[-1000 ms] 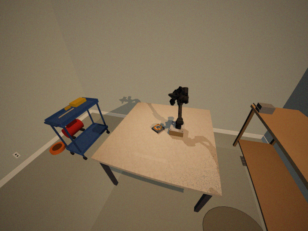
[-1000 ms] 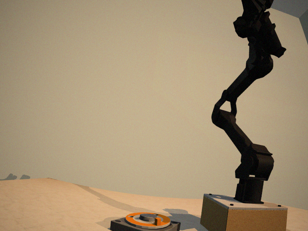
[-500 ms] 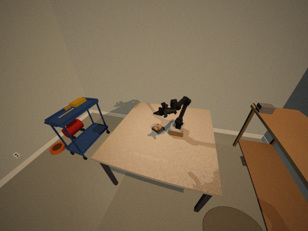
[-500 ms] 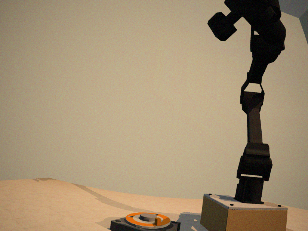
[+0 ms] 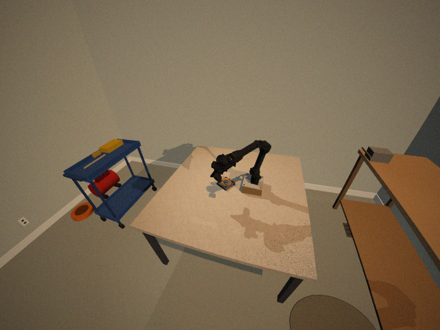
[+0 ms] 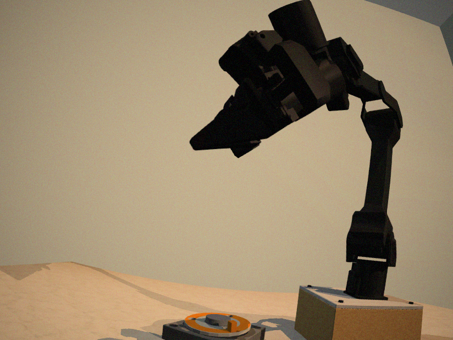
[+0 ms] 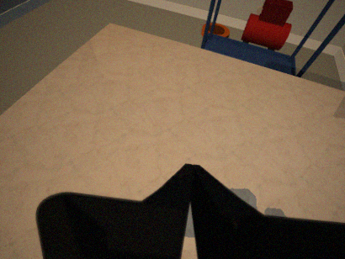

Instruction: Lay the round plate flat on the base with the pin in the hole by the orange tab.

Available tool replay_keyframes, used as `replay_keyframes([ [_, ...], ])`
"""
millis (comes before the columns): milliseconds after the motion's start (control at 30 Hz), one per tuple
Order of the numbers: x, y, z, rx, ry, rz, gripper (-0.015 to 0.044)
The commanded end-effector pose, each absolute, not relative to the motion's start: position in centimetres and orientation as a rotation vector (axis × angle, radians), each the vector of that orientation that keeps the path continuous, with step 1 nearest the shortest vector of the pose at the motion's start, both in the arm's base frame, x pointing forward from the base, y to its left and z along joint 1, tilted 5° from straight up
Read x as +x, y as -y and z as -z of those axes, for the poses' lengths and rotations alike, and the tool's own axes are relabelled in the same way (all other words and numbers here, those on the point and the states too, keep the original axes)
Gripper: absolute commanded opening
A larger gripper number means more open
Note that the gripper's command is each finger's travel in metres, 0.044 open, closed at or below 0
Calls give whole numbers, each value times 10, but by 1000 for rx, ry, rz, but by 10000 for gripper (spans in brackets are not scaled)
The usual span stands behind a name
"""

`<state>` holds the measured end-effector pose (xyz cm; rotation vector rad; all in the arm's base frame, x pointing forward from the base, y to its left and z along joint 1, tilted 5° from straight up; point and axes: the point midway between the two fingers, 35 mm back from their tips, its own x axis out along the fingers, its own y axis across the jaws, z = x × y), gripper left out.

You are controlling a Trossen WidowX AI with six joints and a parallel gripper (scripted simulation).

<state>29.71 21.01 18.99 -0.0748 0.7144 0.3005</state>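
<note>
The black parallel-jaw gripper (image 6: 204, 141), pinched shut and holding nothing, hangs well above the round grey plate with orange ring (image 6: 217, 323), which lies below it.

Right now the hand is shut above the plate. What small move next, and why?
Probably lower the shut hand toward the orange tab. It hangs well above the round plate, holds nothing, and the tab looks like the handle for turning the plate.

arm (image 6: 378, 175) arched forward | jaws closed, seemingly empty; tips angled downward
</note>
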Motion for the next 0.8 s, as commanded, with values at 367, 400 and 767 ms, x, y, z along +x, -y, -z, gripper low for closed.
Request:
replay_keyframes([
  [367,258,-69,-35,6,-1593,-87,0],
  [400,257,-67,-34,12,-1604,-85,0],
  [767,263,-69,-20,12,-1604,-85,0],
])
